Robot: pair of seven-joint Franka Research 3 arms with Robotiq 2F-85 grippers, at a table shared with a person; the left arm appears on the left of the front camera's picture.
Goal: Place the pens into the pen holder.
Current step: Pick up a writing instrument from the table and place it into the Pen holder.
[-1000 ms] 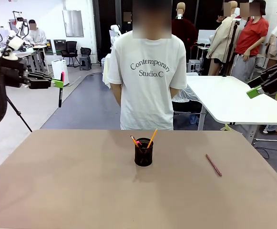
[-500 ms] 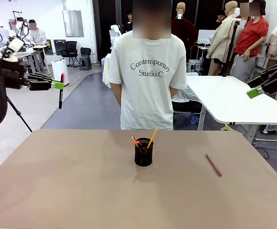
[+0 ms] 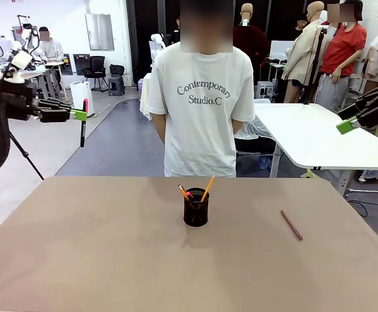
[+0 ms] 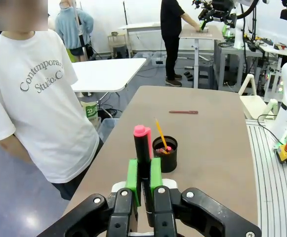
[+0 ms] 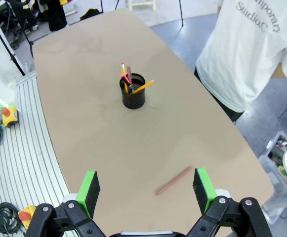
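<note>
High over the table's left side, my left gripper is shut on a dark pen with a pink-red cap, which hangs upright in the front view. The black mesh pen holder stands mid-table with a yellow-orange pen and a reddish one leaning in it. A reddish-pink pen lies flat on the table's right part. My right gripper hangs open high at the right, nothing between its fingers.
A person in a white T-shirt stands at the far edge of the tan table, hands behind the back. A white table stands beyond the right corner. Cables and a ribbed floor strip run along the table's near side.
</note>
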